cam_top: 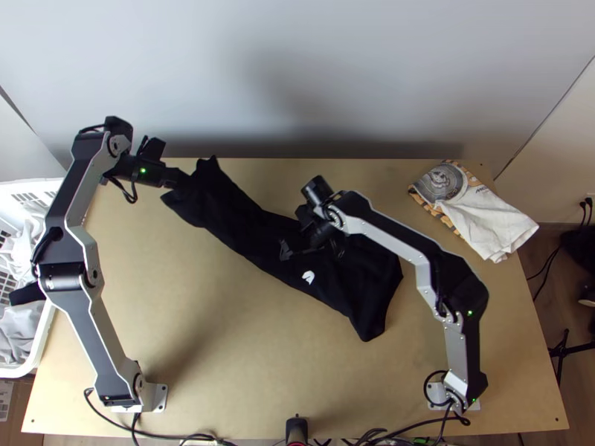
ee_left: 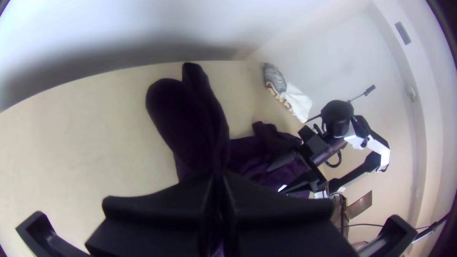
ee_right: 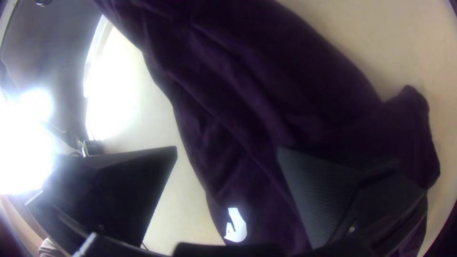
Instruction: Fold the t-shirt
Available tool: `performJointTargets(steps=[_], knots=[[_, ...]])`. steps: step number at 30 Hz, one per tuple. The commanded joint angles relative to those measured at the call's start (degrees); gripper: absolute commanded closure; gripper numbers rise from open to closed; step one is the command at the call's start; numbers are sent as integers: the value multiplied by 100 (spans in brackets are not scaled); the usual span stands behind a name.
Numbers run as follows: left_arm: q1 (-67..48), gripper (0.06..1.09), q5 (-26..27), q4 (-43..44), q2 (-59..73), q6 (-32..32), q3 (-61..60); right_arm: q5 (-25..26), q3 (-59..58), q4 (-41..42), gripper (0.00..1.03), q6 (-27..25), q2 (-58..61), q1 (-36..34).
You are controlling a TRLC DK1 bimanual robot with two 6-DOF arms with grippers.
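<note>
Black cloth runs in a long slant across your bench [cam_top: 223,357]: the t-shirt [cam_top: 338,286] has its wider end nearer you on the right, and its long axis points away to the far left, where it narrows.

Nearest you, a dark post [cam_top: 297,430] stands at the middle of the near edge, with cables beside it. Off the left edge is a white basket [cam_top: 22,369] with clothes inside. Farther in, your right arm reaches over the shirt from the right and covers part of its middle. You have the right gripper [cam_top: 312,251] above that stretch, its fingers spread wide with dark cloth in view between them. Toward the far left, the left gripper [cam_top: 181,181] has its fingers closed together on the narrow end of the shirt. In the far right corner, well apart from the shirt, a white cloth [cam_top: 487,223] with a grey and orange print lies rumpled and reaches past the edge.

As for the look of the shirt, you have a fairly smooth wide end, then a small white mark [cam_top: 308,277] by the near side, lengthwise creases through the middle, and two rounded flaps beyond the left fingers.
</note>
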Motion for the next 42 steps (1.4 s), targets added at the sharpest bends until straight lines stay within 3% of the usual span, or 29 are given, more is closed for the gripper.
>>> performJointTargets(steps=[1, 19, 34, 42], knots=[[-475, 105, 11, 80, -539, -291, 61, 3, -9, 19, 5, 32, -394, -273], [-2391, 105, 2, 476, -741, -1424, 1063, 29, -773, 98, 5, -21, -1765, -1661], [-3621, 105, -7, 660, -372, -1468, 1027, 214, -1555, 151, 5, 85, -3515, -3226], [-4228, 105, -16, 889, -64, -1468, 1027, 258, -1995, 151, 5, 146, -4103, -3569]])
